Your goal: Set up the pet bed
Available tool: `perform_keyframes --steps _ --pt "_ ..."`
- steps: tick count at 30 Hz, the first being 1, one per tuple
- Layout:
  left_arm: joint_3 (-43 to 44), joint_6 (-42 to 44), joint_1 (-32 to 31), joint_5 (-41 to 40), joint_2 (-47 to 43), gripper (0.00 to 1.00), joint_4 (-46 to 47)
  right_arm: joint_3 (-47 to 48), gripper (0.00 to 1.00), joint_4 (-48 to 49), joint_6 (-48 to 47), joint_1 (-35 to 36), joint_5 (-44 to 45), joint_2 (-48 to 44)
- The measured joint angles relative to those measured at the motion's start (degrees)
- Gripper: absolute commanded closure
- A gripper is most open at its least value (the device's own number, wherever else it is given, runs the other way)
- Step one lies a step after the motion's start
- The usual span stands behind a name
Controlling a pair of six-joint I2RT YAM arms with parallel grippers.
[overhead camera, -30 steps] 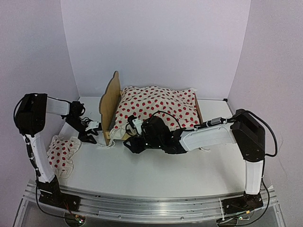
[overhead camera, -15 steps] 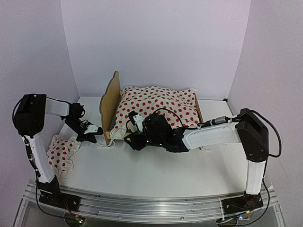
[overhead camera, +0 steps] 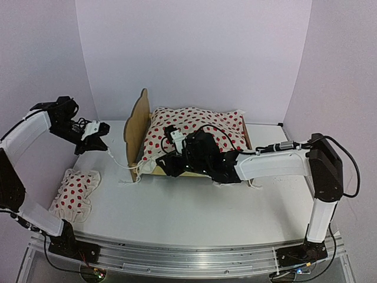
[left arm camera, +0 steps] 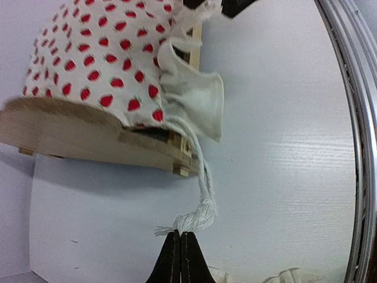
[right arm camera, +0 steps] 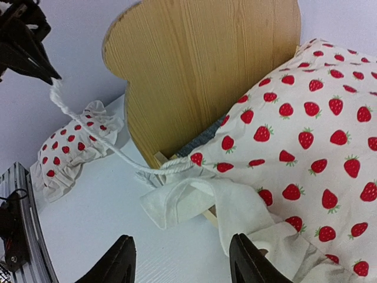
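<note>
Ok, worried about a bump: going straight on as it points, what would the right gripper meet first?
Probably the cloth's white ruffle hanging at the corner of the pet bed, just ahead of the open right gripper; depth is unclear.

A cream strawberry-print ruffled cover [overhead camera: 197, 131] sits mid-view; its white twisted cord [overhead camera: 118, 160] runs left, sagging slightly. A matching small pillow [overhead camera: 72, 191] lies lower left on the white table [overhead camera: 194, 215].
</note>
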Motion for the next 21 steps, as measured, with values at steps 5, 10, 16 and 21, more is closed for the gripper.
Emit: perform_keyframes --steps 5,10,16,21 --pt "4.0 -10.7 -4.5 7.2 -6.2 1.0 0.7 1.8 0.43 -0.1 0.5 -0.7 -2.1 -1.4" --pt "2.5 -25.3 -18.9 6.4 -10.0 1.0 11.4 3.1 0.4 -0.2 1.6 -1.5 -7.8 -2.2" --pt "-0.8 -34.4 -27.9 4.0 -7.8 1.0 17.5 3.1 0.4 -3.9 4.3 -2.3 -11.9 -3.5" --pt "-3.8 -37.9 -31.5 1.6 -4.9 1.0 21.2 3.0 0.38 -7.5 13.3 -5.1 -15.3 -3.9"
